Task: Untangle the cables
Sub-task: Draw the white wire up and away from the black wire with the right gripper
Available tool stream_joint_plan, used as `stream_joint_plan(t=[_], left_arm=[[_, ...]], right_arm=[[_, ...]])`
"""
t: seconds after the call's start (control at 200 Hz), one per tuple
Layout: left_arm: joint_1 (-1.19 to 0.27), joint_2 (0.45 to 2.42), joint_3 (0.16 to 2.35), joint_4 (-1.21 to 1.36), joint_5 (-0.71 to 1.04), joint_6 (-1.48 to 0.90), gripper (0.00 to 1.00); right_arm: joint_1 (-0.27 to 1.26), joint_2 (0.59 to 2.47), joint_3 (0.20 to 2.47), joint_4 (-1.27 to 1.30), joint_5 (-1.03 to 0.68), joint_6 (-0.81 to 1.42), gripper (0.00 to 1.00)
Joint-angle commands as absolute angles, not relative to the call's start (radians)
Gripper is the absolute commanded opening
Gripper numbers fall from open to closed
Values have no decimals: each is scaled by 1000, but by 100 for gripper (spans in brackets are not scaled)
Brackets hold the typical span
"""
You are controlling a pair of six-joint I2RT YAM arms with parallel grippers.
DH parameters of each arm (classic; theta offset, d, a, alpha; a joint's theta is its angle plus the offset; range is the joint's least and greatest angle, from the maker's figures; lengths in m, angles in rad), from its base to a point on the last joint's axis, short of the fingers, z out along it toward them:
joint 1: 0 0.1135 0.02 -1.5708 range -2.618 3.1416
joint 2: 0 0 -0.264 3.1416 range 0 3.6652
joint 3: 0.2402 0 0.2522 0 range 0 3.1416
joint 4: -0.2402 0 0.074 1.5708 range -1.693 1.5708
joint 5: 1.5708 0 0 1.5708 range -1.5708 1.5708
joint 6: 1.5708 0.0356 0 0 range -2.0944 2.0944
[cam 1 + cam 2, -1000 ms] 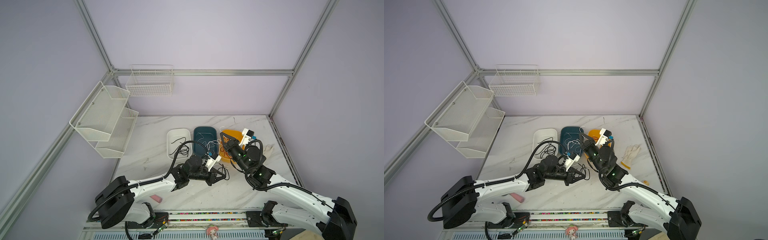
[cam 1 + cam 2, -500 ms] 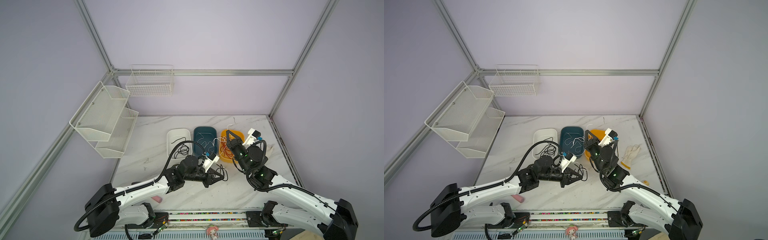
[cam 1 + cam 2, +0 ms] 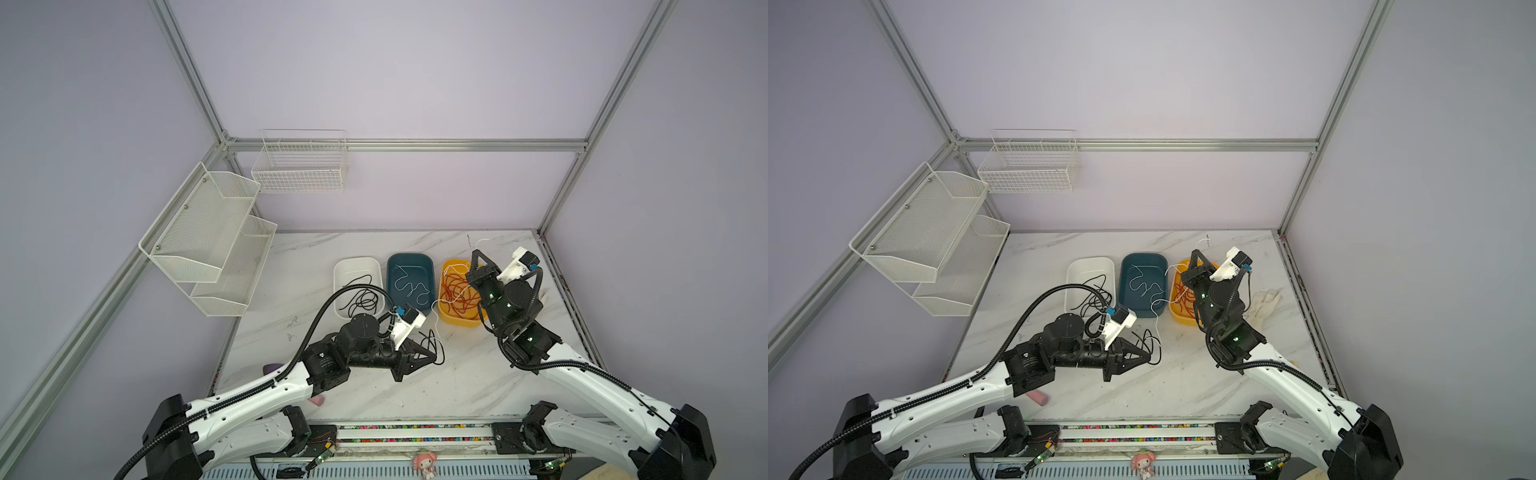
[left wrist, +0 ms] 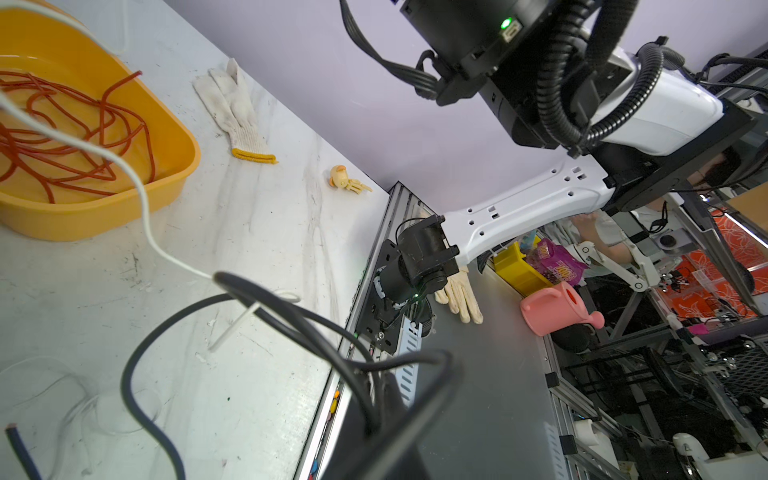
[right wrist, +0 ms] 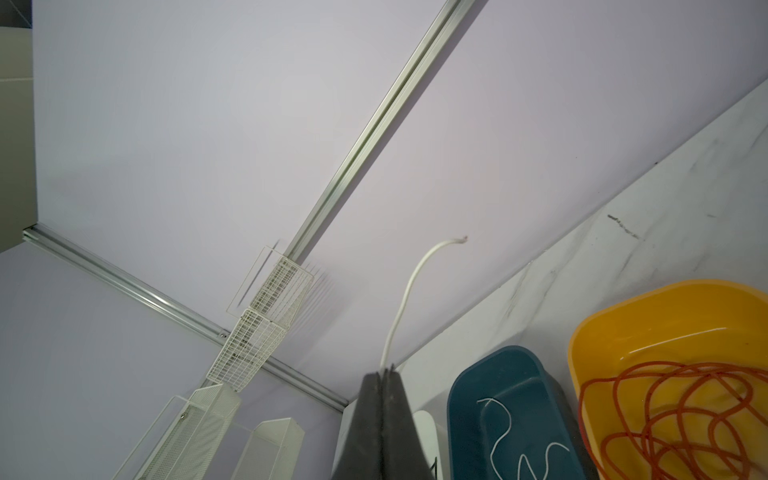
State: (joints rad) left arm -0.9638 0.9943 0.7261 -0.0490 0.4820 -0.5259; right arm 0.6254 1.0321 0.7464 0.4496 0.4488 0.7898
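My left gripper (image 3: 433,355) (image 3: 1148,356) hovers well above the marble table, shut on a looped black cable (image 3: 435,341) (image 4: 266,307). My right gripper (image 3: 475,252) (image 3: 1195,252) is raised above the orange tub (image 3: 457,321) and shut on a white cable (image 3: 434,306) (image 5: 409,286). That cable's short end pokes past the tips. Its long part sags across the tub down to the black loops. Red-orange cables (image 3: 457,291) fill the orange tub, a white cable (image 3: 409,286) lies in the blue tray (image 3: 411,258), and black cables (image 3: 361,297) sit in the white tray (image 3: 357,264).
A white work glove (image 3: 1264,305) lies right of the orange tub, with a small yellow toy (image 4: 347,183) near the table's right edge. Wire shelves (image 3: 208,232) and a wire basket (image 3: 301,166) hang on the left and back walls. A pink object (image 3: 318,401) lies under the left arm.
My right gripper has lifted and moved right and toward the back with the white cable. My left gripper has risen and moved slightly left with the black cable.
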Motion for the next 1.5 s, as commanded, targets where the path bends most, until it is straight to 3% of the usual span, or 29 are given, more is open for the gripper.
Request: stream_joint_plan(t=[0.0, 0.63, 0.87, 1.015, 1.5], left_arm=[[-968, 922, 696, -137, 431, -475, 2], [-968, 575, 739, -490, 147, -466, 0], [-968, 514, 784, -654, 68, -449, 7], [-967, 560, 788, -654, 96, -447, 10], [-968, 610, 834, -636, -63, -381, 0]], right_arm=[[563, 1002, 776, 363, 443, 771, 0], [327, 961, 821, 152, 385, 769, 0], [271, 944, 828, 141, 311, 792, 0], [267, 955, 869, 150, 220, 795, 0], [267, 1044, 996, 231, -153, 726, 0]])
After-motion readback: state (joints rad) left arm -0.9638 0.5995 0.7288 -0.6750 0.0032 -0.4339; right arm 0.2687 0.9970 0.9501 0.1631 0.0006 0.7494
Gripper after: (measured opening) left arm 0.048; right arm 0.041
